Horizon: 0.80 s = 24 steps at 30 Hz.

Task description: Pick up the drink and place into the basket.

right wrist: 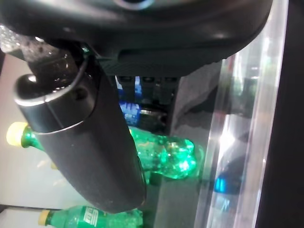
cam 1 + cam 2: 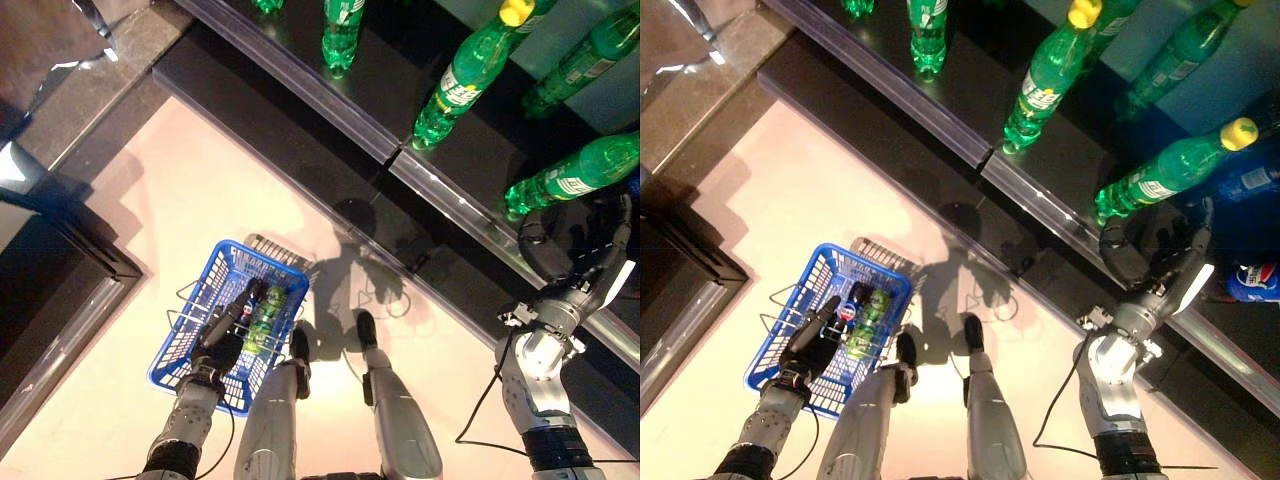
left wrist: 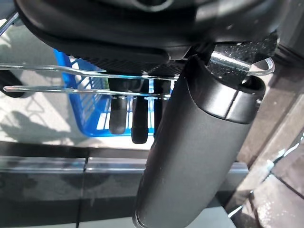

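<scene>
My right hand [image 2: 572, 300] is raised at the dark shelf's clear front rail [image 2: 450, 205]. Its fingers are relaxed and open, just under a green drink bottle with a yellow cap [image 2: 1170, 170] and apart from it. The right wrist view shows that green bottle [image 1: 164, 156] past the fingers, with nothing in the hand. Down at the lower left, my left hand [image 2: 222, 340] has its fingers curled under the wire handles [image 3: 57, 78] of a blue basket [image 2: 185, 320]. A green bottle [image 2: 266, 315] and a dark blue-labelled bottle [image 2: 246, 310] lie in the basket.
Several more green bottles [image 2: 465, 75] stand on the shelf behind the rail. A blue-labelled bottle [image 2: 1252, 280] lies to the right of my right hand. A dark counter corner [image 2: 70, 250] juts in at the left, over pale floor [image 2: 200, 190].
</scene>
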{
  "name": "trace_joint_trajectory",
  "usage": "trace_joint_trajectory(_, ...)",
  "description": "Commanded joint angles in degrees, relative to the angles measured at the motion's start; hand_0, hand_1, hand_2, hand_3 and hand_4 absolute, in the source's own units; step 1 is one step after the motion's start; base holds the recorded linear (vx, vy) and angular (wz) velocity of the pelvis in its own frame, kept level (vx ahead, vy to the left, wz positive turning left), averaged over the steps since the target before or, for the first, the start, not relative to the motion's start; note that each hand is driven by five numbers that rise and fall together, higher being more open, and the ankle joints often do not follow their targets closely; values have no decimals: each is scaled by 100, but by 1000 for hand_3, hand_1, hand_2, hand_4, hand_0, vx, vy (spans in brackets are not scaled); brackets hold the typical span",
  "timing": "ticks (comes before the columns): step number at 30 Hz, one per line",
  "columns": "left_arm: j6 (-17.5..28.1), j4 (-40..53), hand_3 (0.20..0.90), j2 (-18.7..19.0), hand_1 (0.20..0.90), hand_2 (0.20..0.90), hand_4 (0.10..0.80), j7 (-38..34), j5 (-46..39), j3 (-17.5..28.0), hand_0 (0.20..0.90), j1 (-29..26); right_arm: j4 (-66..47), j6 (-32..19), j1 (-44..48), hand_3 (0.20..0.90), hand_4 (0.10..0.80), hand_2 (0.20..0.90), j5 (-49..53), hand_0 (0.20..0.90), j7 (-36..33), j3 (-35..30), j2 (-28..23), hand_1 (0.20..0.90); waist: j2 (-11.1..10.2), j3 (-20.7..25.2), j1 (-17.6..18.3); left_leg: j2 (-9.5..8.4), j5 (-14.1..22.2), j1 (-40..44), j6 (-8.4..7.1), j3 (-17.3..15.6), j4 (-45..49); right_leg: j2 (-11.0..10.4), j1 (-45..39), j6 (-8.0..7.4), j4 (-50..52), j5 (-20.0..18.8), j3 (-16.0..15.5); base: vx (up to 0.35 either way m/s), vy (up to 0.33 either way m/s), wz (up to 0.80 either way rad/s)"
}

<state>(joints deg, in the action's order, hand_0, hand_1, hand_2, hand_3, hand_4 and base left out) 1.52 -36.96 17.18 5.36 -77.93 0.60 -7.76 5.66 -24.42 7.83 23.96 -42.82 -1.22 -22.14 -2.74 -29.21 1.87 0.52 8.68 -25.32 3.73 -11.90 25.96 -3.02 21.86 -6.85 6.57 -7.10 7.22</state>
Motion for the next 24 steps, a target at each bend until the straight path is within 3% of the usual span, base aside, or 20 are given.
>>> trace_joint_trajectory(1,421,1434,200,572,300,300,100,583,-28,370,300,-6,-681,-659,127,900,800,900,-164,900,-245,-544,-248,900,111,300,-51,-521,582,-103,-52,858,519,617,-246,162,717,918,-449,0,0,0)
trace_joint_trajectory(11,272,1517,200,293,300,300,100,466,135,367,300,-101,-861,-411,211,900,800,900,-461,900,-257,-737,-229,900,246,220,4,-609,802,-475,-74,892,1517,602,280,281,1832,1298,-603,10,11,0)
trace_joint_trajectory(24,365,1429,200,65,300,300,100,512,54,318,300,-186,-1089,-132,540,900,800,900,-621,900,-147,-966,-497,900,338,43,178,-709,690,-668,-138,846,1950,619,680,383,2520,1472,-443,-1,40,-8)
